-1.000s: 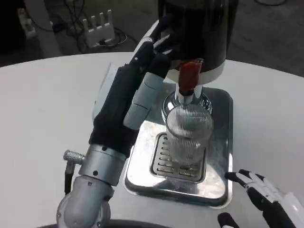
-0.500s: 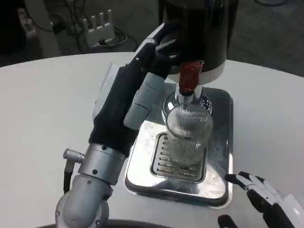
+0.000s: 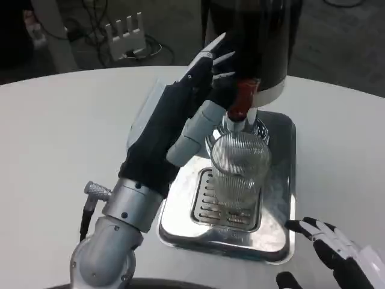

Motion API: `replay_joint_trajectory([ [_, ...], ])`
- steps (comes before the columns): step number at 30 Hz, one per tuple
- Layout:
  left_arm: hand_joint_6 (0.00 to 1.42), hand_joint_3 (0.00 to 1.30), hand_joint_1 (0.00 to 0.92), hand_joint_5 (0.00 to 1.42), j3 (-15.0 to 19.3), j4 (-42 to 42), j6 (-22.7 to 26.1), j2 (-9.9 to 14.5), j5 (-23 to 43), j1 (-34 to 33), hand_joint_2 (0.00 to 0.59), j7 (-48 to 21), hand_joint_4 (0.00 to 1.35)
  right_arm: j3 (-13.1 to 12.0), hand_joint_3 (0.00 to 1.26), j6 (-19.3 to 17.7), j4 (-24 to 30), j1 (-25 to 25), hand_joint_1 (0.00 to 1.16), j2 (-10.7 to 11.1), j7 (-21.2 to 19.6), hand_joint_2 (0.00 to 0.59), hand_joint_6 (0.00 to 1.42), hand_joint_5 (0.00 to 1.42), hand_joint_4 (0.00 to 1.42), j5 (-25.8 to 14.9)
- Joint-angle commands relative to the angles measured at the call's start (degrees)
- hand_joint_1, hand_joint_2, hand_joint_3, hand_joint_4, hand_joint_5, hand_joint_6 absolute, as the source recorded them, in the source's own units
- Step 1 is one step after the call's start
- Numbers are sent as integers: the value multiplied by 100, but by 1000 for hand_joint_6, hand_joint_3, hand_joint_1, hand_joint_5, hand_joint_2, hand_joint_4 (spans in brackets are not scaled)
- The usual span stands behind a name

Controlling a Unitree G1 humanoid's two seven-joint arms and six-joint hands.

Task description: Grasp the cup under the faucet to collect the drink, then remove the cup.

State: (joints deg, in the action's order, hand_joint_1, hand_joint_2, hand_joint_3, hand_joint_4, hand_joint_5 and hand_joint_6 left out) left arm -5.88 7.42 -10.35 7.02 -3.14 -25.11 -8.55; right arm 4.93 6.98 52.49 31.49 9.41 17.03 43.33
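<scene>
Left hand (image 3: 180, 114) reached up beside the dispenser (image 3: 252, 42), fingers spread and holding nothing, their tips just by the red tap handle (image 3: 245, 96). Right hand (image 3: 337, 253) was held above the table (image 3: 54, 138) near the tray's corner, fingers apart, empty. A ribbed clear cup (image 3: 237, 167) stood upright on the drip grate (image 3: 210, 208) under the faucet; whether it held any drink could not be told. Grate sat in a shiny steel tray (image 3: 283, 180).

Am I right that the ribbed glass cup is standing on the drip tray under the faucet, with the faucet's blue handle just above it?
Not quite: the handle is red, not blue, as the head view shows. The ribbed glass cup does stand on the drip tray under the faucet.
</scene>
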Motion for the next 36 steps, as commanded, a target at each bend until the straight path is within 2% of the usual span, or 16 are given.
replay_joint_trajectory([
  [1, 301, 166, 0, 327, -145, -106, -398, 179, -417, -29, 91, -43, 213, 15, 146, -73, 92, 40, 347, -9, -59, 461, 0, 0, 52, -40],
  [6, 301, 166, 0, 327, -189, -145, -784, 353, -878, -28, 86, 67, 212, 15, 146, -47, 92, -24, 347, -9, -36, 461, 0, 0, 52, -27],
  [13, 301, 166, 0, 327, -215, -164, -954, 473, -1205, -56, 83, 168, 212, 57, 146, -48, 63, -18, 347, -31, -61, 461, 0, 0, 52, -18],
  [16, 320, 166, 0, 335, -265, -62, -1050, 666, -1700, -99, 83, 279, 220, 53, 146, -51, 56, -16, 347, -23, -66, 461, 0, 0, 52, -28],
  [19, 325, 166, 0, 341, -300, -44, -1092, 745, -1929, -91, 84, 350, 233, 50, 146, -54, 53, -2, 347, -17, -68, 461, 0, 0, 52, -34],
  [36, 318, 171, 0, 338, -352, 46, -1155, 866, -2161, 38, 84, 382, 224, 77, 151, -82, 85, 93, 346, -37, -113, 461, 0, 0, 52, -56],
])
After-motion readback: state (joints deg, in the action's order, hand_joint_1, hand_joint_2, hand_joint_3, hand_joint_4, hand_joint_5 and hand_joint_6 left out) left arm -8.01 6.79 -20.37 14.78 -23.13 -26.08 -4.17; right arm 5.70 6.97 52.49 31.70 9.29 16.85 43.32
